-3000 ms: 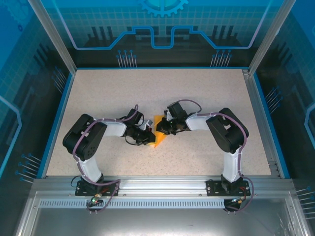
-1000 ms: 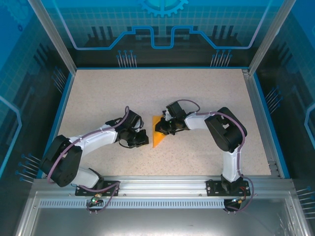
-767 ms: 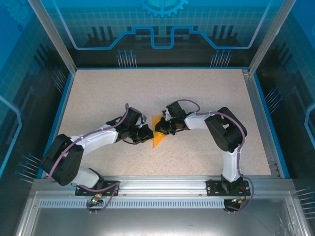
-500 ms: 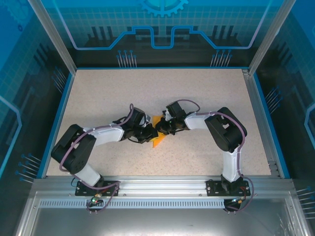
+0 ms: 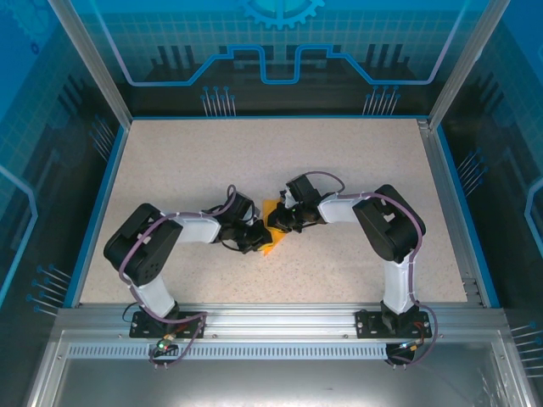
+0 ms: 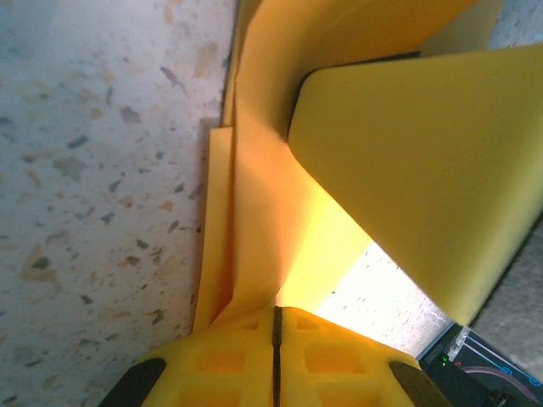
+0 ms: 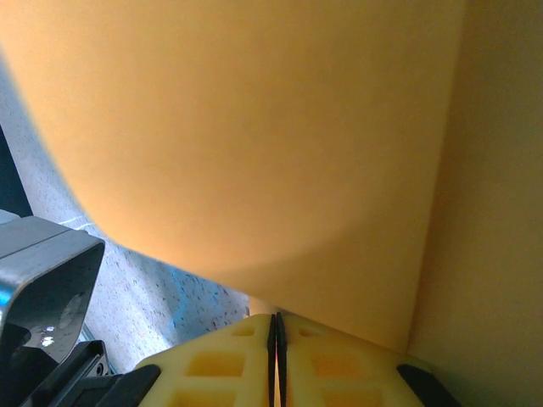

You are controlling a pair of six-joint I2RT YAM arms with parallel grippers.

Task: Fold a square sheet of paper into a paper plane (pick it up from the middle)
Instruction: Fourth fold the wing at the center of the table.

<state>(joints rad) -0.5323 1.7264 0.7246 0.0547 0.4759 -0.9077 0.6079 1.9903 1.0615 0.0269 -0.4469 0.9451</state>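
Observation:
The orange sheet of paper [image 5: 265,246], folded into a narrow angular shape, lies at the middle of the table between my two grippers. My left gripper [image 5: 257,236] meets it from the left. In the left wrist view its jaws [image 6: 276,309] are shut, with the paper's creased layers [image 6: 259,170] running into the tip. My right gripper [image 5: 277,223] comes in from the right, shut on the paper's upper part. In the right wrist view the jaws [image 7: 276,316] are shut and a broad orange flap [image 7: 254,127] rises just past them.
The speckled tabletop [image 5: 212,161] stretches around the paper, bounded by a blue rim [image 5: 102,203] and metal frame posts. Both arm bases stand on the near rail [image 5: 271,322].
My left arm has swung in from the left, and its gripper now sits shut against the paper's left side. The right gripper and the paper have stayed put.

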